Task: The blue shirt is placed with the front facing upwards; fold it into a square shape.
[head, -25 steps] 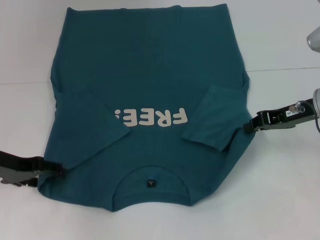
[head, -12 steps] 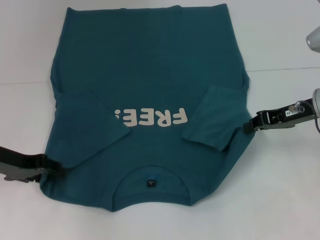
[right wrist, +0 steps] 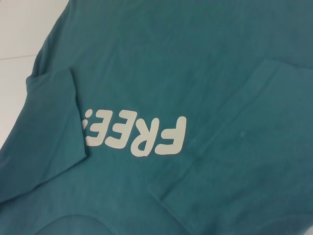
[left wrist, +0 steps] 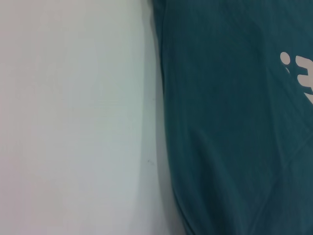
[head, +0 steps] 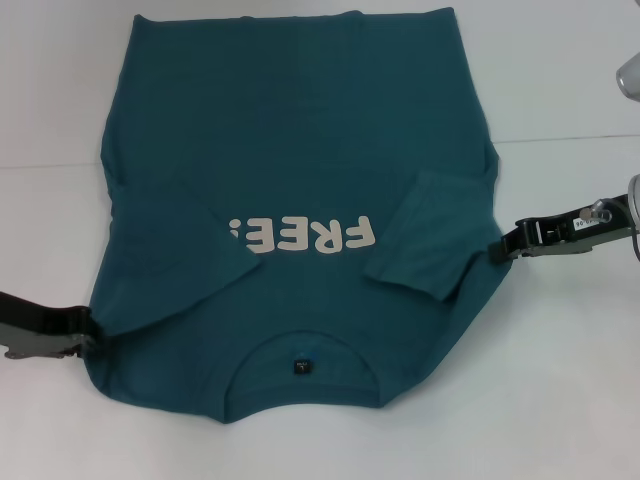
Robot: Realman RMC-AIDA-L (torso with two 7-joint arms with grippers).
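Observation:
The blue shirt (head: pixel 290 150) lies flat on the white table (head: pixel 560 400), its collar and dark neck label (head: pixel 301 367) towards me. White "FREE!" lettering (head: pixel 303 236) faces up. Both sleeves are folded inward over the chest: one (head: pixel 170 260) on the left, one (head: pixel 430 235) on the right. My left gripper (head: pixel 86 328) sits low at the shirt's left shoulder edge. At the shirt's right edge, beside the folded sleeve, is my right gripper (head: pixel 503 250). The left wrist view shows the shirt (left wrist: pixel 234 137) next to bare table. In the right wrist view, the lettering (right wrist: pixel 137 137) is visible.
White table surface surrounds the shirt on the left, right and near sides. A grey rounded object (head: pixel 628 75) pokes in at the upper right edge. A faint seam in the table (head: pixel 560 138) runs across behind the arms.
My left gripper has begun to close at the shirt's left shoulder edge. The right gripper has not moved. The shirt has not moved.

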